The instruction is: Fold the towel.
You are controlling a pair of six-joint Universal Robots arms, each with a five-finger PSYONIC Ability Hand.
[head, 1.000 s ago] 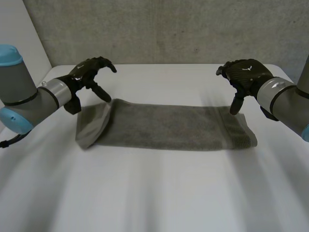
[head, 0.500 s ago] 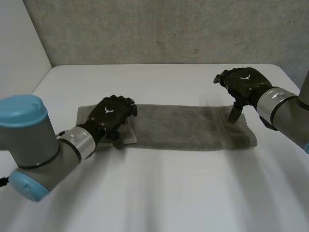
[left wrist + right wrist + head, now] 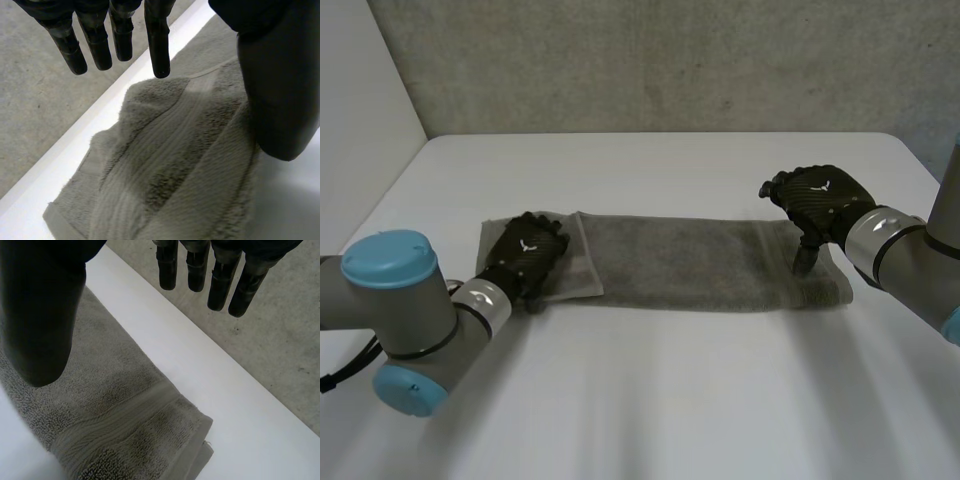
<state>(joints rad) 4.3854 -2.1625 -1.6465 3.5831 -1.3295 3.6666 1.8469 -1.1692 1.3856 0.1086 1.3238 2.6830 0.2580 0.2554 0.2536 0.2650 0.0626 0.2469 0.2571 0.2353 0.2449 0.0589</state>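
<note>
A grey towel lies as a long strip across the white table, its left end folded over into a flat flap. My left hand rests on that folded end, open. In the left wrist view its straight fingers and thumb stand apart over the rumpled towel. My right hand is over the towel's right end, open, its thumb pointing down onto the cloth. In the right wrist view its fingers reach past the towel's far edge, and the thumb is above the towel.
The white table stretches wide in front of the towel. A grey wall stands behind the table's far edge. My left arm lies low over the table's front left.
My left hand came down from above the towel's far left corner onto the left end, which now lies folded flat. My right hand sank a little toward the right end.
</note>
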